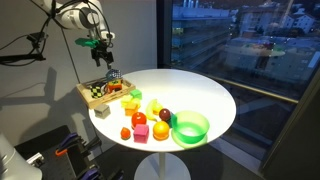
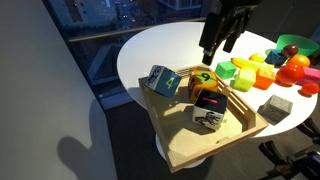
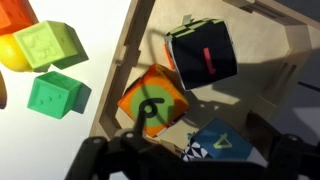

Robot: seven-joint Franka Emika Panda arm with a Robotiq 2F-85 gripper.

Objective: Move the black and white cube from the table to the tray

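Note:
The black and white cube [image 3: 212,148] has black and white patterned sides and a blue face. It lies inside the tan wooden tray [image 3: 128,45] at one corner, and it shows in both exterior views [image 1: 114,76] [image 2: 158,78]. My gripper [image 3: 195,168] hangs above the tray, open and empty, its dark fingers well above the cube. It is also seen in both exterior views [image 1: 101,47] [image 2: 218,42]. The tray [image 2: 200,145] [image 1: 88,92] sits at the edge of the round white table.
In the tray also lie an orange cube with a green circle [image 3: 150,100] and a black cube with a red mark [image 3: 203,55]. Green blocks [image 3: 50,45] lie on the table beside the tray. Several coloured toys and a round green bowl [image 1: 190,127] stand further along.

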